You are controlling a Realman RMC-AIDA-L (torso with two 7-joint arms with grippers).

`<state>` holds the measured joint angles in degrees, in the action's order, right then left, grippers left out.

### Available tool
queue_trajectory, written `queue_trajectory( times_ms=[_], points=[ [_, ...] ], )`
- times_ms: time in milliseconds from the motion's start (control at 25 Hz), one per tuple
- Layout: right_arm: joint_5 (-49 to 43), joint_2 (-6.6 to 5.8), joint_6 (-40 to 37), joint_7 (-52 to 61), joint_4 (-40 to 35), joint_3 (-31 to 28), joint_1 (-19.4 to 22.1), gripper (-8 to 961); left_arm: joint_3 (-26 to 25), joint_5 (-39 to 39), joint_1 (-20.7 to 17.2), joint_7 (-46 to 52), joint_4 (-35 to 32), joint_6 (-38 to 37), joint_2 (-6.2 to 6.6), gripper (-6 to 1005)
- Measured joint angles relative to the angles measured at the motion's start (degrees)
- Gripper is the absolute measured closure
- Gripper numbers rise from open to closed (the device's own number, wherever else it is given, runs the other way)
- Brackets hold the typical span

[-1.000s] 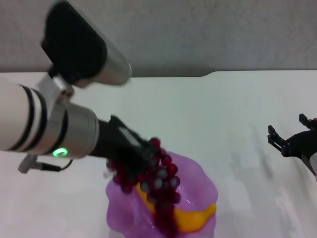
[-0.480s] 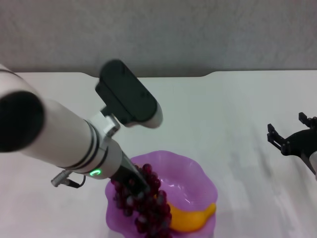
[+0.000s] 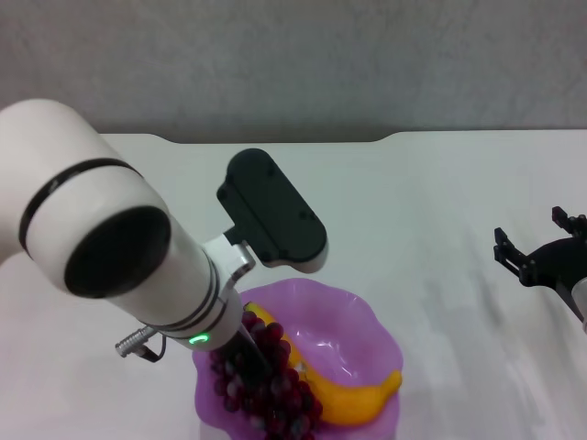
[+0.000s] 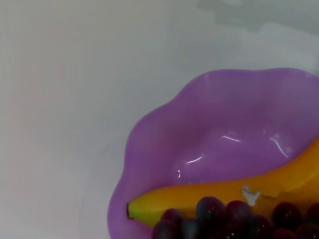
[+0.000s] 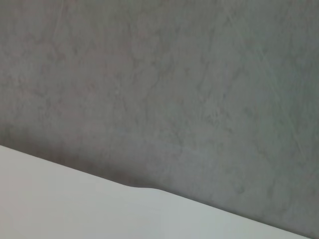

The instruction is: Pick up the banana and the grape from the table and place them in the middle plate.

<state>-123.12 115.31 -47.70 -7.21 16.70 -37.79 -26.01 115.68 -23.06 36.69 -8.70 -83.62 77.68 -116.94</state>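
The purple scalloped middle plate (image 3: pixel 371 323) stands at the near middle of the white table (image 3: pixel 431 202). The yellow banana (image 3: pixel 358 404) lies in it slantwise, from the back left to the front right. The dark red grape bunch (image 3: pixel 268 396) lies in the plate's left part, partly over the banana. My left gripper (image 3: pixel 242 356) reaches down into the bunch and is shut on it; my arm hides a small part of it. The left wrist view shows the plate (image 4: pixel 224 109), the banana (image 4: pixel 219 191) and the grape bunch (image 4: pixel 224 219) close up. My right gripper (image 3: pixel 535 240) is open and empty at the far right, above the table.
A grey wall (image 3: pixel 367 64) runs behind the table's far edge, which has a shallow notch. The right wrist view shows only the wall (image 5: pixel 174 74) and a strip of table (image 5: pixel 50 199). Bare tabletop lies between the plate and the right gripper.
My left arm has moved down, and the grape bunch has been lowered further into the plate, onto the banana. The right arm has not moved.
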Motion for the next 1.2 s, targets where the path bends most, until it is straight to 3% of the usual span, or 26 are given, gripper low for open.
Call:
queue_trajectory(
  times_ms=[120,440,800,880,1040,1120,1200],
  points=[
    [0.07,0.0,0.16,0.0,-0.05,0.0,-0.01,65,1.29,0.21,0.16,0.27,-0.88,-0.11,-0.01,929],
    [0.01,0.0,0.3,0.0,-0.26,0.0,-0.01,65,-0.75,0.25,-2.31,-0.19,-8.06,0.08,0.25,657],
    [-0.03,0.03,0.33,0.05,-0.02,0.0,0.02,64,-11.81,-0.89,-13.24,-4.83,-21.02,-6.71,0.25,268],
    [-0.03,0.05,0.33,0.07,-0.02,0.0,0.03,64,-13.39,-1.03,-16.13,-5.05,-21.84,-11.73,0.25,105],
    [-0.09,0.09,0.33,0.1,0.0,0.0,0.06,65,-13.59,-1.09,-24.03,-6.29,-19.55,-31.04,0.28,105],
    [-0.05,0.09,0.32,0.17,-0.06,0.0,0.13,65,-11.11,-1.61,-28.38,-8.07,-14.84,-46.02,0.27,105],
    [0.01,0.09,0.27,0.29,-0.24,0.0,0.25,64,-8.4,-2.94,-30.39,-9.46,-9.0,-59.46,0.33,105]
  ],
)
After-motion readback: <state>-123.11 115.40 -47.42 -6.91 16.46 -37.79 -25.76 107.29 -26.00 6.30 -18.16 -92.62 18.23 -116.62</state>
